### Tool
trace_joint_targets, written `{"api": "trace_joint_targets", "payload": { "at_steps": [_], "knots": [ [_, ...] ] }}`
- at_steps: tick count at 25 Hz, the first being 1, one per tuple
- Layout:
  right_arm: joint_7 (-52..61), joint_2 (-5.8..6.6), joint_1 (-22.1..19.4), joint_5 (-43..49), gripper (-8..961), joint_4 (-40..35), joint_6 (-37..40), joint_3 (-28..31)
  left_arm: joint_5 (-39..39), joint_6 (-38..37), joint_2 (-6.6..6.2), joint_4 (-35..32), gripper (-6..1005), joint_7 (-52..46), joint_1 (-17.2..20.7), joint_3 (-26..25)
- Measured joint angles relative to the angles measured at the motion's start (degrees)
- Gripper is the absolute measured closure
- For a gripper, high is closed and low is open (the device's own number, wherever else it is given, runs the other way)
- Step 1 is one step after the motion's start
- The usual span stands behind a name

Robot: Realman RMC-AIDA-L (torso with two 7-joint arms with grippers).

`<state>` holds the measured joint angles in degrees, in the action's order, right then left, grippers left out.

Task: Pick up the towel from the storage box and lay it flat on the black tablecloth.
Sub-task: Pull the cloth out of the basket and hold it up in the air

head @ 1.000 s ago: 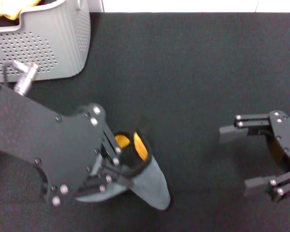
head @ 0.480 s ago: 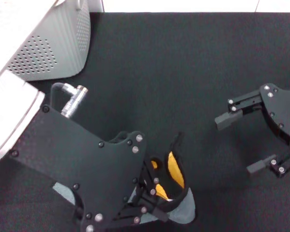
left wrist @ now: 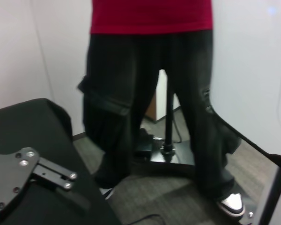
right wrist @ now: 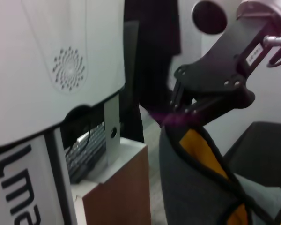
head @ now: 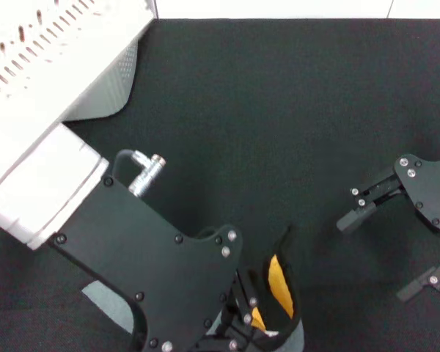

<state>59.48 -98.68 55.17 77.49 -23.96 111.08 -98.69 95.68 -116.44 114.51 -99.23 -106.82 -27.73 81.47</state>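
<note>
Left gripper [head: 238, 334] at 6 o'clock, clamped on towel [head: 279, 290] above black tablecloth [head: 279, 110]. Right gripper [head: 385, 253] at 4 o'clock, agape, empty. Legible writing: "lma" on white robot body.

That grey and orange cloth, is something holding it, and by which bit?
Yes. The left gripper is shut on the towel, pinching it at its bunched top edge. The right gripper is open and holds nothing.

Person standing past the cloth edge
Red shirt [left wrist: 151, 16], dark trousers [left wrist: 150, 108]; black tablecloth [left wrist: 30, 124] corner, black bracket [left wrist: 18, 176] close up.
</note>
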Motion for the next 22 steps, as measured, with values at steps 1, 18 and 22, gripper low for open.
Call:
{"api": "trace_joint_targets", "payload": {
  "at_steps": [1, 18, 22],
  "knots": [
    [0.03, -0.39, -0.45, 2.46, 143, -1.02, 0.04, 1.85, 0.02, 0.00, 0.00, 0.68, 989, 0.59, 0.12, 0.36],
    [0.12, -5.67, -1.72, 14.53, 144, -12.45, 0.05, 9.22, 2.61, 0.01, 2.19, 6.60, 988, 5.27, 0.50, 2.20],
    [0.12, -6.44, -1.35, 14.77, 144, -14.75, 0.14, 10.02, 2.84, 0.05, 2.59, 6.67, 987, 5.28, 0.58, 2.20]
  ]
}}
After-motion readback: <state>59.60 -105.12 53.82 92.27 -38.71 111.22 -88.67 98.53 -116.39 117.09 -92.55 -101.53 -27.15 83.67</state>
